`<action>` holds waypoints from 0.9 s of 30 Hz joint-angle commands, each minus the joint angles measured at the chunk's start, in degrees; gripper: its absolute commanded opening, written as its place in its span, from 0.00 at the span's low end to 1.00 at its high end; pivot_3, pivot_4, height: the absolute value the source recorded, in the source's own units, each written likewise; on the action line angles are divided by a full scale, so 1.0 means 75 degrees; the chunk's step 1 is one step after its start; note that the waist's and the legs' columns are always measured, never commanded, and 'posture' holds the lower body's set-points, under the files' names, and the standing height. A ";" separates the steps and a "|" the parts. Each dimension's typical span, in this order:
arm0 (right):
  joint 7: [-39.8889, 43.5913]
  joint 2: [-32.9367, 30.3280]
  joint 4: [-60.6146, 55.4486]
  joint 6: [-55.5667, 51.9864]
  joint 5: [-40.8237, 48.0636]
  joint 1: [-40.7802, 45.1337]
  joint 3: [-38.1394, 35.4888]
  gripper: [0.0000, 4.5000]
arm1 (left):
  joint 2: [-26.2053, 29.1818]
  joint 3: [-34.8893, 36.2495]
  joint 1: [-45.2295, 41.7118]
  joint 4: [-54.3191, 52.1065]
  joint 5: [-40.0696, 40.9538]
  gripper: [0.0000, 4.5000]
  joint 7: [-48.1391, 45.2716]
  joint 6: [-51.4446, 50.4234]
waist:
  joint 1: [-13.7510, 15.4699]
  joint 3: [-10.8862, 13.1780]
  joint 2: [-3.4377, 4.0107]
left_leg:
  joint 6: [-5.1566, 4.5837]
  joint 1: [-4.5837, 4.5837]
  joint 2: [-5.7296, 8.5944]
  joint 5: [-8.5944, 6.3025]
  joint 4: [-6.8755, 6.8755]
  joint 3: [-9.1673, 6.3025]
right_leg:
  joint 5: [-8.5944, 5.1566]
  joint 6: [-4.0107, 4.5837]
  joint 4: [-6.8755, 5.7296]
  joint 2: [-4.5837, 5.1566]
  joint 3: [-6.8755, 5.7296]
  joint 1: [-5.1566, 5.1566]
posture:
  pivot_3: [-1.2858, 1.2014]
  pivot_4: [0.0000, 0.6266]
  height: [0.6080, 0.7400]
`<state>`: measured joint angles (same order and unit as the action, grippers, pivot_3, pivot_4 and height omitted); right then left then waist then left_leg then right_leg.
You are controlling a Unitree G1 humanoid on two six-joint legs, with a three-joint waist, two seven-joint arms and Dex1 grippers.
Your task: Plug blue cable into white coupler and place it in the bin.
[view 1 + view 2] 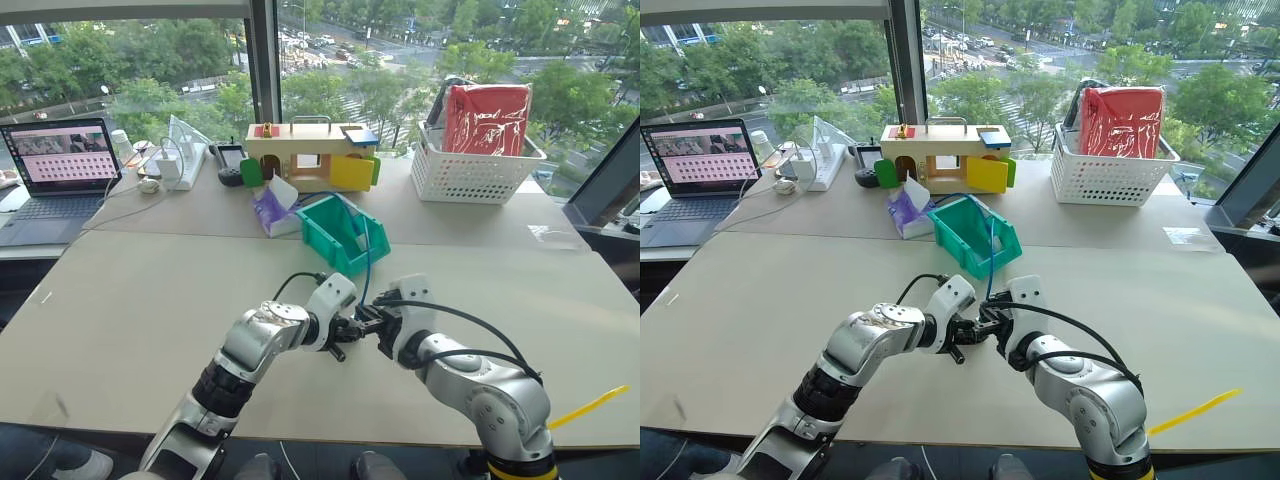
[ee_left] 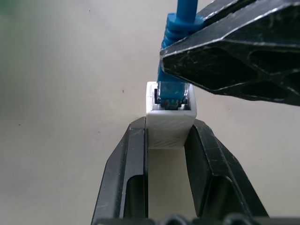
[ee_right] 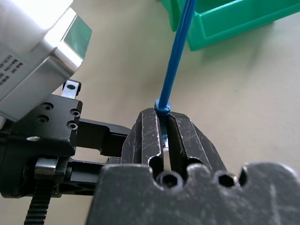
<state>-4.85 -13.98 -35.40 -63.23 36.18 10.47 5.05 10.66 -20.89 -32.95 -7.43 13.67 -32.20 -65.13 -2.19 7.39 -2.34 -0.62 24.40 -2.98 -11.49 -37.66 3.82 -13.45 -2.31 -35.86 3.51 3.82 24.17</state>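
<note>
**Plug at the socket mouth, seating not confirmed**

Both grippers meet over the near-middle of the bench (image 1: pixel 120 300). Left gripper (image 2: pixel 171 140): jaws narrow, clamped on the white coupler (image 2: pixel 171 123), socket facing away from the wrist. Right gripper (image 3: pixel 164 129): jaws shut on the blue cable (image 3: pixel 176 61), pinching the plug boot just behind the tip. Plug tip sits inside the socket opening, but I can't tell if it's fully home; no way to see whether the latch has caught.

Rest of the cable runs from the right gripper toward the far edge and into the bin (image 1: pixel 345 232), which stands past the grippers, near the bench's middle seam. So one end is already lying in the bin, w/ the coupler end in the air.

Risks from here, as I judge them:
- Plug slightly skewed vs. socket → jams or rides on the rim instead of sliding in.
- Push force w/ a light side grip → coupler slips back between the left jaws.
- Letting go before the latch catches → plug backs out, coupler drops on the bench.
- Cable taut to the bin → carrying the pair over could drag or tip the bin.
</note>
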 commanded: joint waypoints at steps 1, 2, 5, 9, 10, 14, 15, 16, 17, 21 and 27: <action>0.0318 0.0106 0.0702 -0.0318 -0.0049 -0.0610 0.0257 0.00 | 0.0006 0.0108 -0.0029 -0.0378 0.0147 0.14 0.0037 0.0048 | 0.0000 0.0000 0.0000 | 0.0000 0.0000 0.0000 0.0000 0.0000 -0.0001 | -0.0002 0.0000 0.0000 0.0000 0.0000 0.0000 | 0.52 0.24 0.96; 0.0306 0.0310 0.0672 -0.0136 -0.0013 -0.0554 0.0064 0.00 | 0.0035 0.0103 -0.0008 -0.0391 0.0153 0.14 0.0029 0.0060 | 0.0000 0.0000 0.0000 | 0.0000 0.0000 0.0000 0.0000 0.0001 -0.0001 | -0.0004 0.0003 -0.0001 0.0000 0.0000 0.0001 | 0.52 0.24 0.96; 0.0532 0.0576 0.0595 0.0843 -0.0094 -0.0079 -0.0577 0.00 | 0.0043 0.0254 0.0065 -0.0355 0.0272 0.36 -0.0041 0.0151 | -0.0023 0.0001 -0.0001 | 0.0000 0.0000 -0.0001 0.0000 0.0002 -0.0003 | -0.0004 0.0004 -0.0002 -0.0002 -0.0001 0.0004 | 0.52 0.24 0.96; 0.0714 0.0563 0.0491 0.1176 0.0090 0.0427 -0.1267 0.00 | 0.0097 0.0412 0.0075 -0.0330 0.0478 0.69 -0.0123 0.0202 | -0.0026 0.0042 0.0008 | 0.0000 0.0008 0.0001 0.0001 0.0001 -0.0002 | -0.0002 0.0004 -0.0003 -0.0001 0.0002 0.0013 | 0.52 0.24 0.96; 0.0741 0.0526 0.0467 0.1164 0.0128 0.0533 -0.1391 0.00 | 0.0120 0.0424 0.0075 -0.0323 0.0494 0.75 -0.0129 0.0223 | -0.0024 0.0057 0.0019 | -0.0001 0.0014 0.0002 0.0001 0.0000 -0.0002 | 0.0000 0.0003 -0.0005 -0.0001 0.0002 0.0018 | 0.52 0.24 0.96; 0.0957 -0.0104 0.0671 0.0817 0.0443 0.1597 -0.2167 0.00 | 0.0315 0.0456 0.0141 -0.0332 0.0605 0.99 -0.0316 0.0574 | -0.0016 0.0104 0.0043 | -0.0001 0.0038 0.0009 0.0002 -0.0005 0.0000 | 0.0048 -0.0016 -0.0004 -0.0001 0.0004 0.0033 | 0.52 0.24 0.96; 0.1188 -0.0386 0.0985 0.0763 0.0444 0.2079 -0.2208 0.00 | 0.0308 0.0596 0.0202 -0.0340 0.0646 0.99 -0.0293 0.0754 | -0.0013 0.0105 0.0042 | -0.0001 0.0038 0.0009 0.0001 -0.0004 -0.0002 | 0.0053 -0.0005 -0.0004 -0.0003 0.0002 0.0032 | 0.52 0.24 0.96; 0.1504 -0.0722 0.1423 0.0756 0.0338 0.2635 -0.2115 0.00 | 0.0342 0.0765 0.0279 -0.0399 0.0740 0.99 -0.0356 0.0945 | -0.0039 0.0120 0.0051 | -0.0001 0.0038 0.0008 0.0001 -0.0003 -0.0004 | 0.0051 -0.0002 -0.0004 -0.0005 -0.0002 0.0031 | 0.52 0.24 0.96; 0.1846 -0.1017 0.1935 0.0854 0.0168 0.3185 -0.1935 0.00 | 0.0390 0.0928 0.0355 -0.0454 0.0808 0.99 -0.0424 0.1178 | -0.0057 0.0137 0.0054 | -0.0001 0.0040 0.0008 0.0001 -0.0002 0.0001 | 0.0052 0.0000 -0.0004 -0.0005 0.0003 0.0036 | 0.52 0.24 0.96; 0.2785 -0.1286 0.4177 0.1889 -0.0678 0.4803 -0.1229 0.00 | 0.0355 0.1618 0.0513 -0.0484 0.0989 0.99 -0.0293 0.1677 | -0.0050 0.0153 0.0053 | -0.0003 0.0042 0.0009 0.0002 0.0000 0.0012 | 0.0054 0.0008 -0.0009 -0.0013 0.0002 0.0045 | 0.52 0.24 0.96; 0.4118 -0.0844 0.8536 0.4323 -0.2203 0.6778 -0.0271 0.00 | 0.0308 0.2430 0.0708 -0.0491 0.0598 0.99 0.0523 0.3065 | -0.0030 0.0160 0.0047 | -0.0002 0.0050 0.0017 0.0002 0.0015 0.0041 | 0.0049 0.0010 0.0003 -0.0006 -0.0008 0.0045 | 0.52 0.24 0.96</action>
<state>23.33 -20.82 21.23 -37.41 22.51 57.94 2.40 13.56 -5.42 -27.72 -9.25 19.05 -31.08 -45.99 -2.41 8.59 -1.99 -0.63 24.80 -2.85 -11.48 -37.55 4.17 -13.07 -2.26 -35.82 3.49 3.78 24.52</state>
